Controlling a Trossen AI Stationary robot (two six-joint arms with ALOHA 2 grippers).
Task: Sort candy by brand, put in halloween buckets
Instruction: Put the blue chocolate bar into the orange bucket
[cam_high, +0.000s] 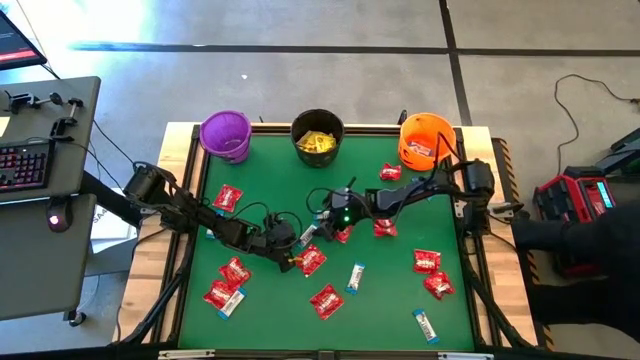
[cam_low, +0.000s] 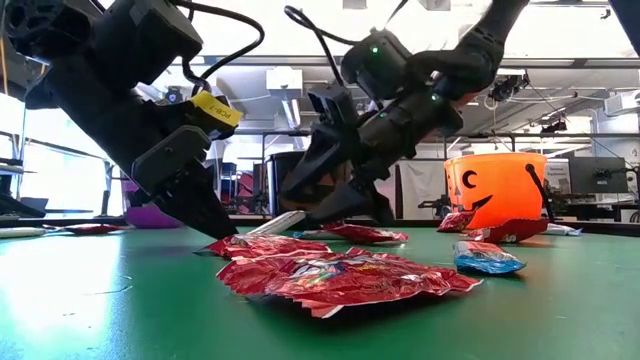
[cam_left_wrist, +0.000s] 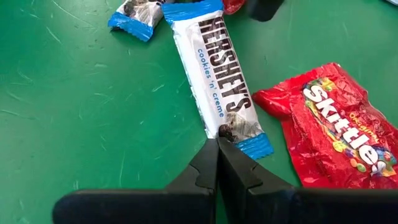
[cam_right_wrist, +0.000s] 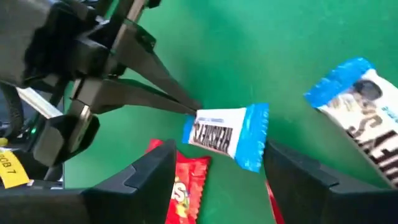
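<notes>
Left gripper (cam_left_wrist: 217, 146), fingers pressed together, pinches white-and-blue bar (cam_left_wrist: 217, 74) by its end.
Right gripper (cam_right_wrist: 217, 165) gapes wide around it; the bar's far end, toward three o'clock, seems partly hidden.

Red packets (cam_low: 340, 275) lie on the green tabletop (cam_low: 90, 300); orange bucket (cam_low: 497, 186) stands behind; both grippers reach down.

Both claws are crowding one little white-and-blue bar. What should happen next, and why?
Probably the right gripper should close on the white-and-blue bar. Its fingers stand open on either side of the bar, while the left gripper, shut, touches only the bar's end, seemingly steadying it. Closing would secure the bar for lifting toward a bucket.
</notes>
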